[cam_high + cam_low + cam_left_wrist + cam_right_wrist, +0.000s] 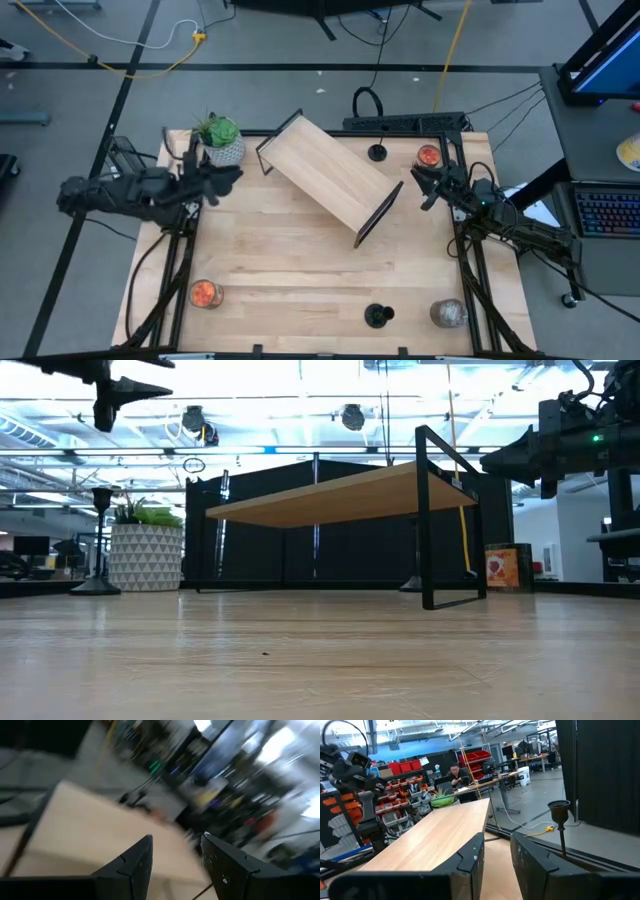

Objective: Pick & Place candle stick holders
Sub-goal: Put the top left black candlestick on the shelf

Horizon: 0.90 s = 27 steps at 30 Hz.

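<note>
One black candle stick holder (377,152) stands on its disc base at the table's far side, right of the wooden shelf (330,178). It also shows in the right wrist view (560,820). Another holder (100,542) stands on its base left of the plant pot (146,557). My left gripper (228,180) is open and empty in the air by the plant, left of the shelf. My right gripper (422,187) is open and empty in the air right of the shelf (497,852), pointing toward the table's left.
The shelf stands askew on black frame legs (450,520) mid-table. Glass jars stand at the far right (428,156), near left (205,293) and near right (448,313). A small black object (377,316) sits at the near edge. Bare wood lies in front of the shelf.
</note>
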Each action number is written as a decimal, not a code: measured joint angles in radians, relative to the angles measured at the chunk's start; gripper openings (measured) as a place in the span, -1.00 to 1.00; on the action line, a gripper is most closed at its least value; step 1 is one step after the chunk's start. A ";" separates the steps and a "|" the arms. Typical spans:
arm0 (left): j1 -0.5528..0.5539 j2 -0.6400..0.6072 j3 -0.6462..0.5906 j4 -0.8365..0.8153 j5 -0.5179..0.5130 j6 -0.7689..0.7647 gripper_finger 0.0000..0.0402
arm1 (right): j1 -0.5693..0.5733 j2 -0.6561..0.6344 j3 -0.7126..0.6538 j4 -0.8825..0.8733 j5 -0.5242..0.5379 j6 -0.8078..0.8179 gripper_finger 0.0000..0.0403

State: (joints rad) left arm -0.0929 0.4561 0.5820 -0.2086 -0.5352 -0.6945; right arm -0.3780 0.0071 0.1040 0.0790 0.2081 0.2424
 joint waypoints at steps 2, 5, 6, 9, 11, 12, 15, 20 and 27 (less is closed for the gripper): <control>0.006 0.081 0.099 -0.172 -0.017 -0.070 -0.12 | 0.000 0.000 0.000 0.000 0.000 0.000 -0.55; 0.027 0.203 0.238 -0.435 -0.014 -0.206 -0.12 | 0.000 0.000 0.000 0.000 0.000 0.000 -0.55; 0.035 0.241 0.282 -0.525 -0.007 -0.250 -0.12 | 0.000 0.000 0.000 0.000 0.000 0.000 -0.55; 0.064 0.357 0.403 -0.761 0.034 -0.362 -0.12 | 0.000 0.000 0.000 0.000 0.000 0.000 -0.55; 0.086 0.428 0.475 -0.890 0.070 -0.406 -0.12 | 0.000 0.000 0.000 0.000 0.000 0.000 -0.55; 0.098 0.459 0.510 -0.950 0.089 -0.421 -0.12 | 0.000 0.000 0.000 0.000 0.000 0.000 -0.55; 0.141 0.559 0.625 -1.139 0.147 -0.451 -0.12 | 0.000 0.000 0.000 0.000 0.000 0.000 -0.55; 0.225 0.691 0.781 -1.366 0.168 -0.438 -0.12 | 0.000 0.000 0.000 0.000 0.000 0.000 -0.55; 0.344 0.745 0.810 -1.368 0.173 -0.295 -0.12 | 0.000 0.000 0.000 0.000 0.001 0.000 -0.55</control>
State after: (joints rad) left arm 0.2507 1.2013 1.3922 -1.5769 -0.3626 -0.9892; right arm -0.3779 0.0074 0.1036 0.0788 0.2089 0.2420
